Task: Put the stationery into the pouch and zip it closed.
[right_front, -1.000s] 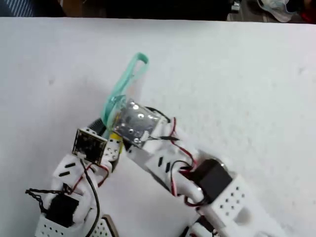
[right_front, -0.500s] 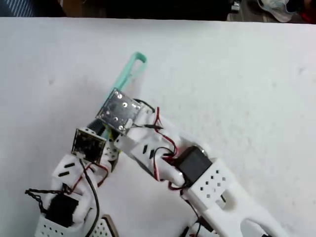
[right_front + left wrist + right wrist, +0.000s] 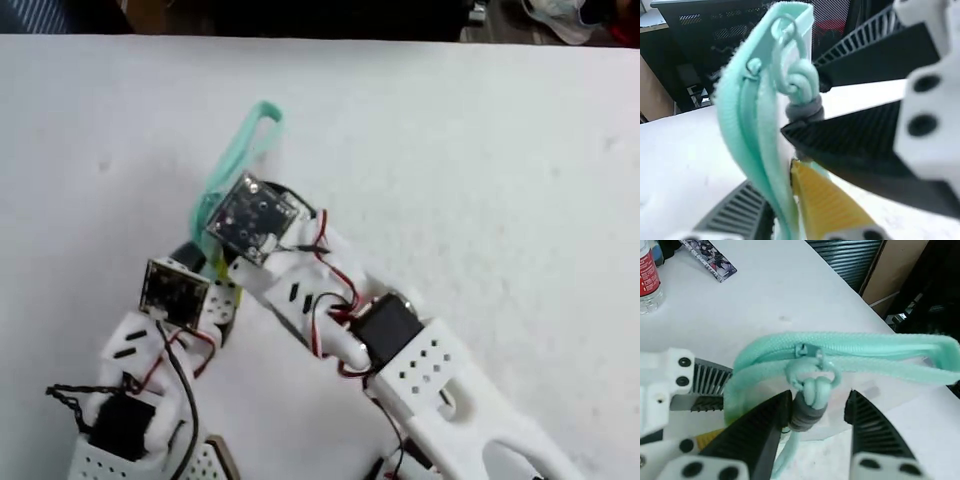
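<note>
One mint pouch (image 3: 237,160) is on the white table (image 3: 480,150), one end clamped in my left pincer (image 3: 782,200). My right pincer (image 3: 820,402) stands half open astride its single zip pull (image 3: 812,385), one jaw touching it. Farther off are one bottle (image 3: 647,282) and one printed card (image 3: 710,261); I cannot read their writing.

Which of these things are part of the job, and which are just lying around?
Part of the job: pouch, gripped at one end by the left claw; zip pull, sitting inside the open right claw.

Lying about: bottle; card.
</note>
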Controlling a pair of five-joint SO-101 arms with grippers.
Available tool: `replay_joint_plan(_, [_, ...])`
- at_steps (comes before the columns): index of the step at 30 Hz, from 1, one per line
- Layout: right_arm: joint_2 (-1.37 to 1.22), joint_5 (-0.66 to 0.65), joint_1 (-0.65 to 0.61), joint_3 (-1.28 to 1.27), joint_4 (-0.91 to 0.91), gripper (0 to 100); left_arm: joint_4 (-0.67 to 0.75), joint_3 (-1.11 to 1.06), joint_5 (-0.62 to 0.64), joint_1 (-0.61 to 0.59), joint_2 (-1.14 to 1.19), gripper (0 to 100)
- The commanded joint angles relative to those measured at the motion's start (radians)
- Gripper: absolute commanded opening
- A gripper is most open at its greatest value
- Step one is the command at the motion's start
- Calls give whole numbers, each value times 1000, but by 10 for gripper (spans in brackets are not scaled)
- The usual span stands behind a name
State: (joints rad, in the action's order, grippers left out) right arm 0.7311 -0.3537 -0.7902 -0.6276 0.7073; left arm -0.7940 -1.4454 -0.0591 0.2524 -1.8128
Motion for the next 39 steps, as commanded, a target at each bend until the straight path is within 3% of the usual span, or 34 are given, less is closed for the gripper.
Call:
replay_joint_plan(1, [-2, 9, 4, 11, -28, 160, -6, 54, 3, 2, -10, 23])
replay_joint_plan(5, [8, 9, 8, 14, -33, 6, -6, 54, 5, 2, -10, 24])
replay_joint_plan(8, [13, 9, 10, 18, -33, 18, 0, 58, 6, -2, -10, 31])
replay_joint_plan(12, [81, 9, 28, 17, -10, 17, -5, 60, 18, -4, -10, 124])
replay_joint_plan(19, [289, 8, 65, 15, 162, 17, -6, 101, 166, -67, -10, 188])
replay_joint_plan(29, [352, 0, 10, 146, 372, 17, -35, 170, 190, -61, -10, 187])
replay_joint_plan(34, [331, 0, -101, 265, 447, 17, -34, 164, 184, 54, -10, 129])
replay_joint_plan(39, [257, 0, -71, 336, 473, 17, -31, 164, 184, 77, -10, 106])
